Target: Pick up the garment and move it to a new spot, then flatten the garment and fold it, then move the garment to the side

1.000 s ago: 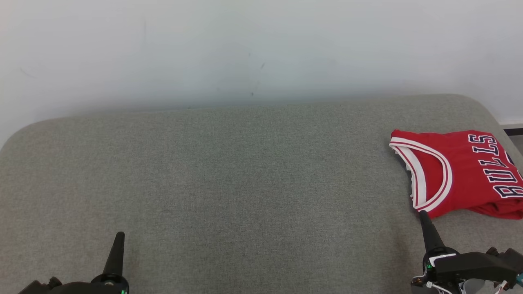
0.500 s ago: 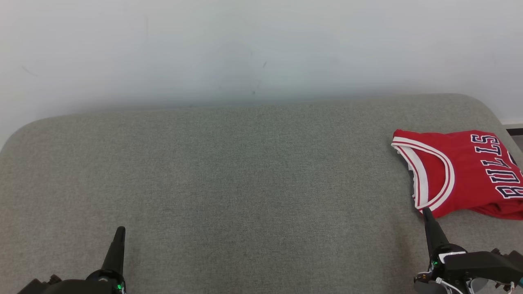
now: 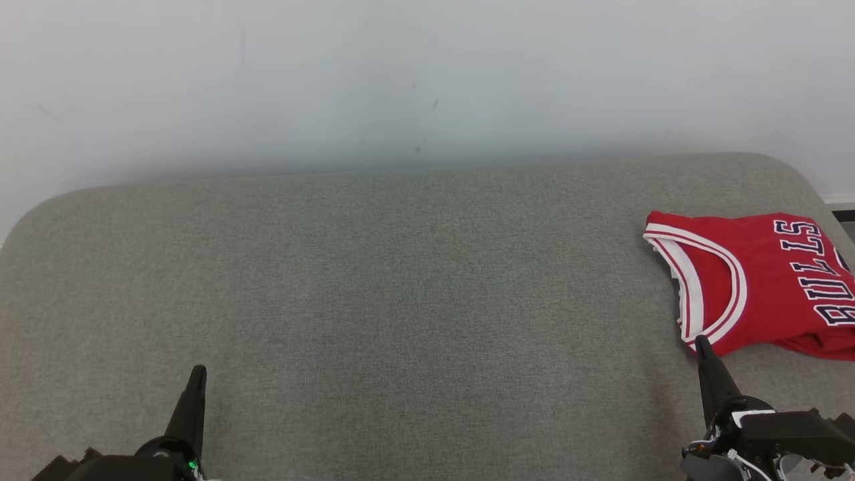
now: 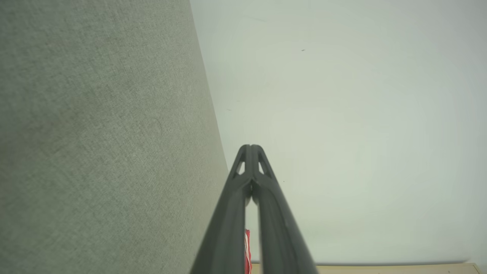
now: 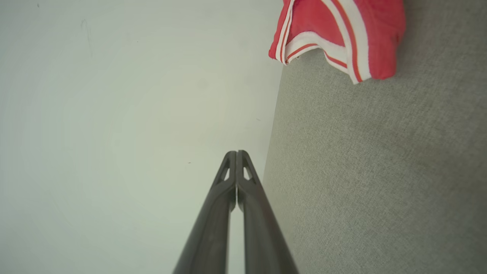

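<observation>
A folded red jersey (image 3: 768, 280) with white trim and dark "BULLS" lettering lies at the right side of the grey cushioned surface (image 3: 401, 300); its trimmed edge (image 5: 335, 34) appears at the top of the right wrist view, and a red sliver (image 4: 247, 251) peeks between the fingers in the left wrist view. My right gripper (image 3: 701, 342) is shut and empty, its tip just below the jersey's lower left corner. My left gripper (image 3: 198, 369) is shut and empty at the lower left, far from the jersey.
A pale wall (image 3: 427, 80) rises behind the cushion's far edge. The cushion has rounded back corners, and a dark strip of floor or baseboard (image 3: 843, 215) shows past its right corner.
Both grippers have slid slightly higher in the head view, and the whole picture has shifted a little. The jersey stays where it lay.
</observation>
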